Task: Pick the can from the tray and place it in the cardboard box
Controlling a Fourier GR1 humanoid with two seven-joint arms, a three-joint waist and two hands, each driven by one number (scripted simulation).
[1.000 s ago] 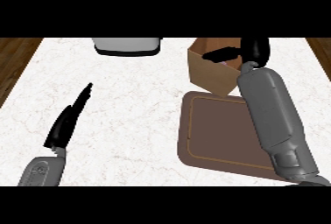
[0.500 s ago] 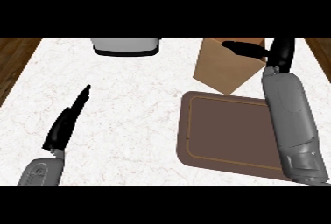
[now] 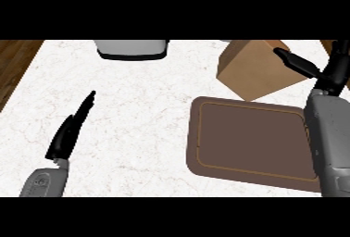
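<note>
The brown tray point(image 3: 249, 139) lies flat at the right of the counter with nothing on it. Behind it the cardboard box point(image 3: 258, 67) stands tilted, showing plain sides; its opening does not show. My right hand point(image 3: 327, 78) is just right of the box at the view's edge, open with fingers spread, one finger reaching over the box's right corner. Its grey forearm point(image 3: 331, 139) covers the tray's right edge. The can shows nowhere. My left hand point(image 3: 70, 129) rests open at the lower left, fingers straight and pointing away.
A grey and white appliance point(image 3: 132, 47) stands at the counter's far edge, left of the box. Dark wooden floor point(image 3: 14, 60) shows beyond the counter's left edge. White marble counter point(image 3: 143, 115) spreads between my left hand and the tray.
My right hand has moved right, from over the box's open top to its right side. The box has tilted and turned, so its opening no longer shows. The left hand has stayed still.
</note>
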